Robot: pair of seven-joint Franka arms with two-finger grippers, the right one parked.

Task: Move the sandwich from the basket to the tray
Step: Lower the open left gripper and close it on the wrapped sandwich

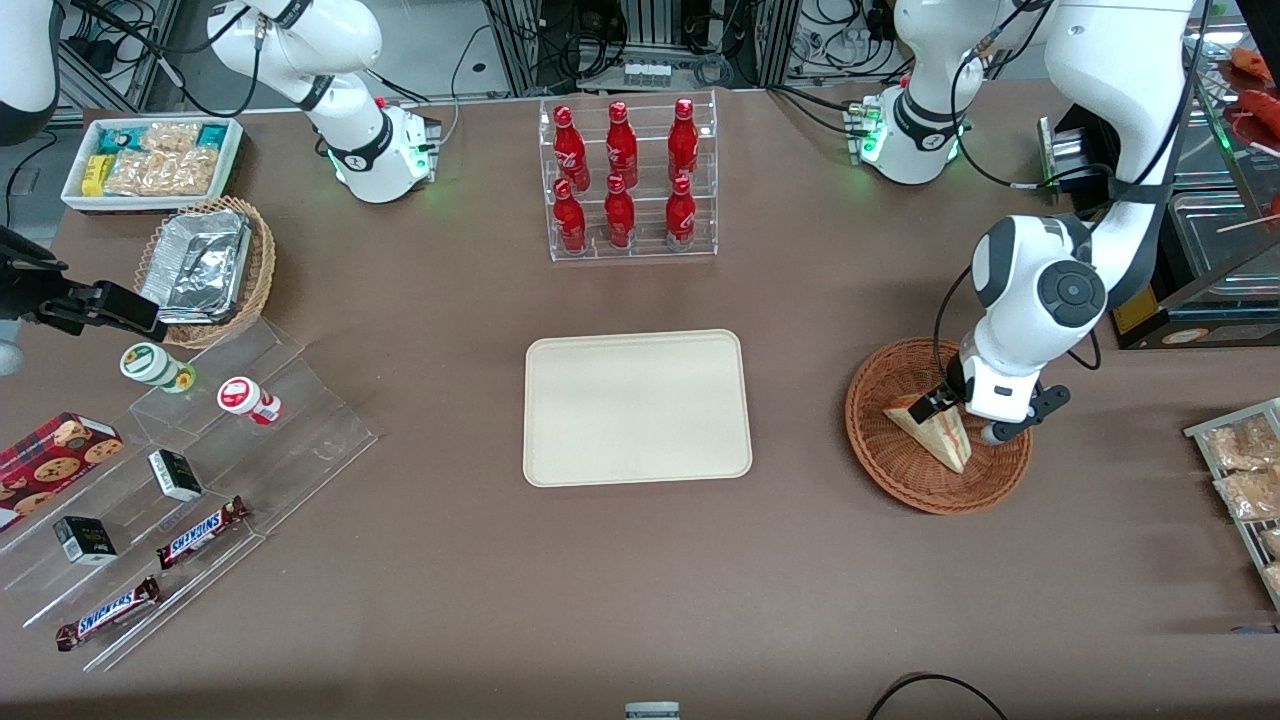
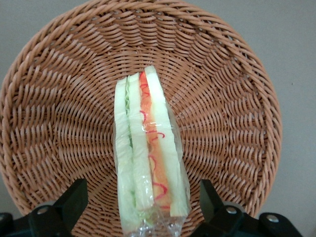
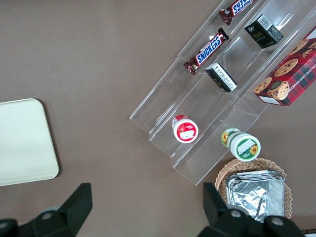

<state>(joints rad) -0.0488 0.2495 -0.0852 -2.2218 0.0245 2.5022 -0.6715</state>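
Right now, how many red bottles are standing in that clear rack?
6, in the clear rack: three in the row nearer the front camera, three in the row above. None seem hidden.

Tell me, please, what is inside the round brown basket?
Only the sandwich lies in the basket, standing on its edge. The gripper hovers over it, jaws open on either side. The weave directly under the sandwich is covered.

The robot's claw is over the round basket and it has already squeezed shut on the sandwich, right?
Not quite. The gripper is over the basket, but it is open: the left wrist view shows its fingers apart, one on each side of the sandwich, not touching it. The sandwich lies in the basket.
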